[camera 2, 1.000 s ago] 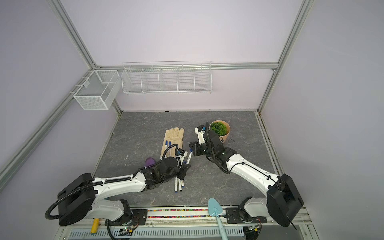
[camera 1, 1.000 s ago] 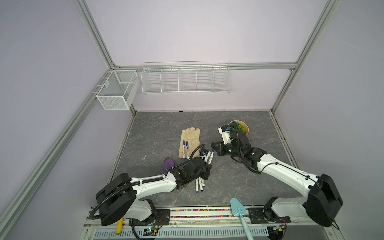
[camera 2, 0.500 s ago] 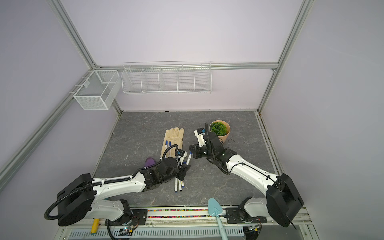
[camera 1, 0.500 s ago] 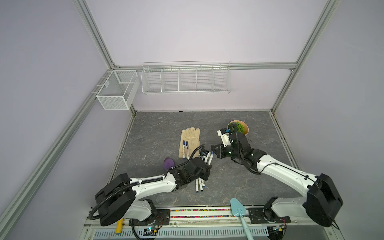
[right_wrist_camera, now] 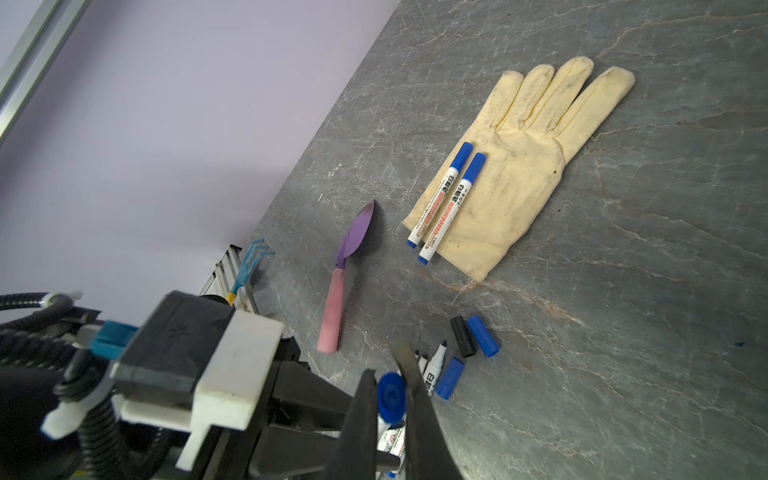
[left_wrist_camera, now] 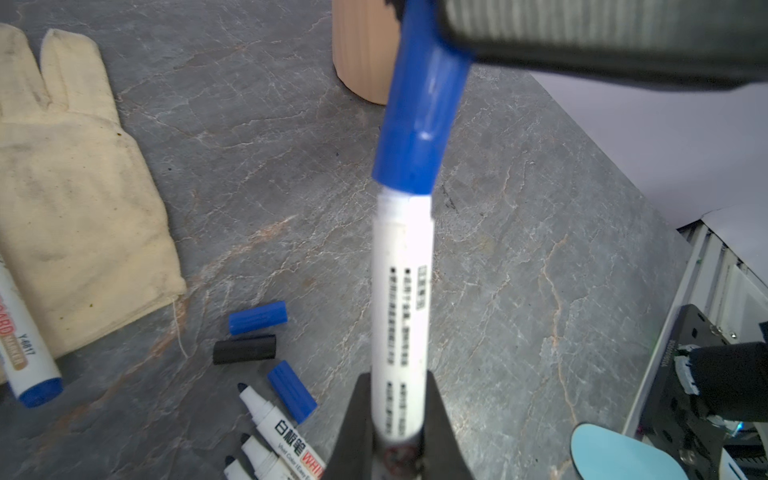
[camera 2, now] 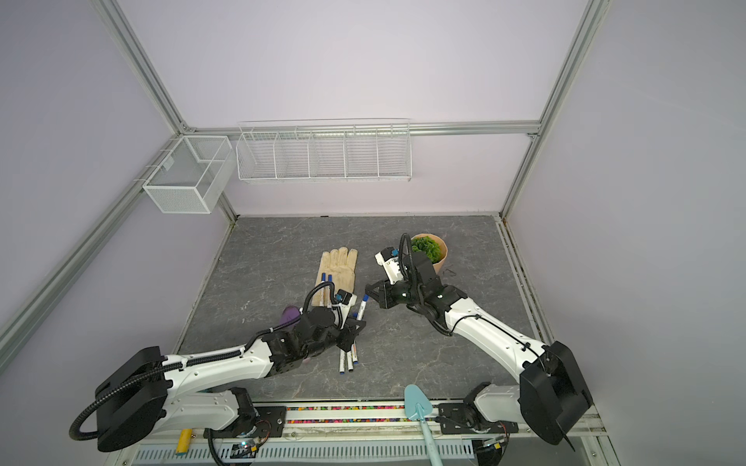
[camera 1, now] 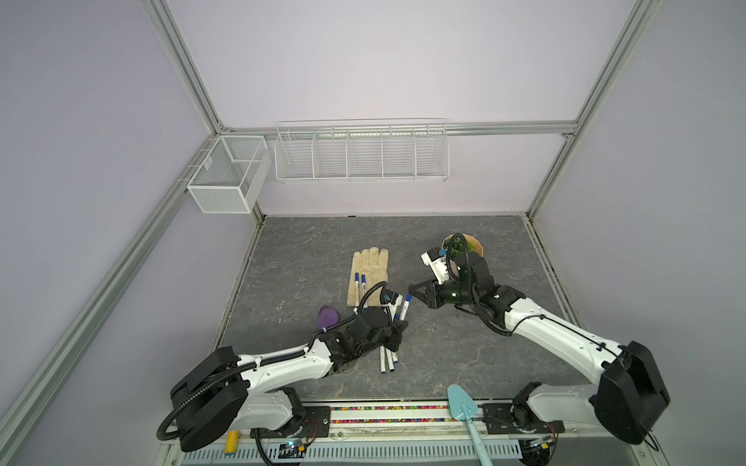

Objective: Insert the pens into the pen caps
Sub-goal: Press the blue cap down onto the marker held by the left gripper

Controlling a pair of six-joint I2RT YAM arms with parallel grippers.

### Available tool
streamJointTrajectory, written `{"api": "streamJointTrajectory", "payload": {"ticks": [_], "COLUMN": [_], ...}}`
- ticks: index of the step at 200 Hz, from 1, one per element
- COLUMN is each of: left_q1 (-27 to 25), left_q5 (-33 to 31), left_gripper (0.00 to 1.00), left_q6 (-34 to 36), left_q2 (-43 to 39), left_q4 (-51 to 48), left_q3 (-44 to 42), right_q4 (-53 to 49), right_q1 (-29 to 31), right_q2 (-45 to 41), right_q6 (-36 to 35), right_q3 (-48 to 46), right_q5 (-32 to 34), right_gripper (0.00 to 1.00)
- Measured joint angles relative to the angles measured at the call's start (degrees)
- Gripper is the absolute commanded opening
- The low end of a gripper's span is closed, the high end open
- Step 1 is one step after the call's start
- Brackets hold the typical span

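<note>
Grey stone tabletop (right_wrist_camera: 623, 299) holds pens (right_wrist_camera: 439, 196) labelled "WHITEBOARD".

Table (camera 1: 306, 258) dark grey, marbled with pale and rust veins
Glove (right_wrist_camera: 519, 166) cream, brown-flecked
Pen (left_wrist_camera: 401, 291) white, black print; its cap (left_wrist_camera: 419, 112) blue
Loose caps (left_wrist_camera: 257, 317) two blue, one black
Pens on glove (right_wrist_camera: 452, 208) white, red-orange lettering, blue ends
Trowel (right_wrist_camera: 332, 307) purple blade, pink handle
Rake (right_wrist_camera: 245, 266) blue, yellow handle
Pot (camera 2: 441, 260) peach, ribbed; plant (camera 2: 426, 247) green
Scoop (camera 1: 460, 403) pale blue
Baskets (camera 1: 359, 149) white wire
Walls (camera 1: 383, 60) plain lilac
</note>
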Motion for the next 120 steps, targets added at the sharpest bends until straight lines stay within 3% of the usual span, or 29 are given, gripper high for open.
{"api": "streamJointTrajectory", "payload": {"ticks": [120], "left_q1": [0.63], "left_q5": [3.56], "left_gripper": [0.00], "left_q6": [0.96], "left_q2": [0.35], "left_q4": [-3.39], "left_q3": [-0.02], "right_q4": [-6.88], "right_q1": [-1.16], "right_q2": [6.16], "right_q6": [-5.09], "right_q3": [5.33], "right_q5": [-11.76], "right_gripper": [0.08]}}
